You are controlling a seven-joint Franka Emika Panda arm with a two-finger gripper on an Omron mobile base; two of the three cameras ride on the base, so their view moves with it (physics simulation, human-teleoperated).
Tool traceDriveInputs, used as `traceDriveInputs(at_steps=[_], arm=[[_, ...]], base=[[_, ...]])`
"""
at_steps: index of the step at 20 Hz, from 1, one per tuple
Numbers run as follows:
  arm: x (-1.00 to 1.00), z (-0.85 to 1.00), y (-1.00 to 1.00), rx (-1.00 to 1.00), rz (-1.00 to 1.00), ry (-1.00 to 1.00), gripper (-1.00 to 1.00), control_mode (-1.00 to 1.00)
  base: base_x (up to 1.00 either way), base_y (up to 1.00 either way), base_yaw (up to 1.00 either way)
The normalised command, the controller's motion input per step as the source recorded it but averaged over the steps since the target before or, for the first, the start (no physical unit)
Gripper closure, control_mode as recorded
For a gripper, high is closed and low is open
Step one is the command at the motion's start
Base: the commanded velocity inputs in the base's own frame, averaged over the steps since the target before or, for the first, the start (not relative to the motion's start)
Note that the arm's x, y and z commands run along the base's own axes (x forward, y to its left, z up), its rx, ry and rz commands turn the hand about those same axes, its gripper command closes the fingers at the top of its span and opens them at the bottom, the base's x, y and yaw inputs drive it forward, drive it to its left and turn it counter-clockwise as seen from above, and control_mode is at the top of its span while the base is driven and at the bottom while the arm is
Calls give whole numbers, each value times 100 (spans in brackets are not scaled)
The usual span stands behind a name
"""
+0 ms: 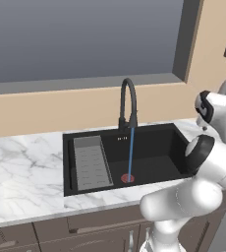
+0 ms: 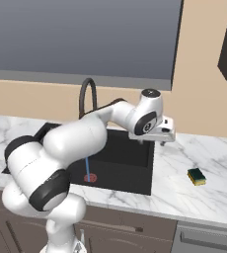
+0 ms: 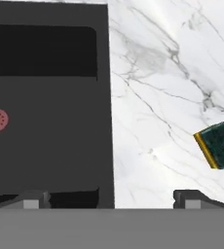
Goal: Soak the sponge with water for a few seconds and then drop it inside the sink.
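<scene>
**Sponge on the marble, jaws wide above the basin's edge**

The sponge (image 2: 197, 176) is seen lying flat on the marble table (image 2: 204, 202), well to the right of the sink (image 2: 130, 168) and apart from its rim. Its dark green scrubbing layer is turned upward, with the yellow body visible along one edge; in the hand view the sponge (image 3: 217, 145) is found toward the right side, on bare marble.

The water (image 1: 130, 152) is seen running as a thin blue stream from the black arched faucet (image 1: 127, 101) straight down onto the red drain (image 1: 127, 177). A grey ribbed tray (image 1: 91, 163) is set in the left part of the basin.

The gripper (image 2: 161, 134) is held above the right edge of the sink, between the basin and the sponge, touching neither. Its jaws are spread wide and nothing is held between them; in the hand view the gripper (image 3: 111, 198) is seen straddling the sink's right rim.
</scene>
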Motion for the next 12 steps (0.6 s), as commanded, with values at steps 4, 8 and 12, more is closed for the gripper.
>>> traceDriveInputs(at_steps=[4,8,12], arm=[[0,-13,-21,-8,3,12,-100,-100],[0,-10,-14,-5,3,7,-100,-100],[0,-9,-11,-1,3,1,-100,-100]], base=[[0,0,0],[0,0,0],[0,0,0]])
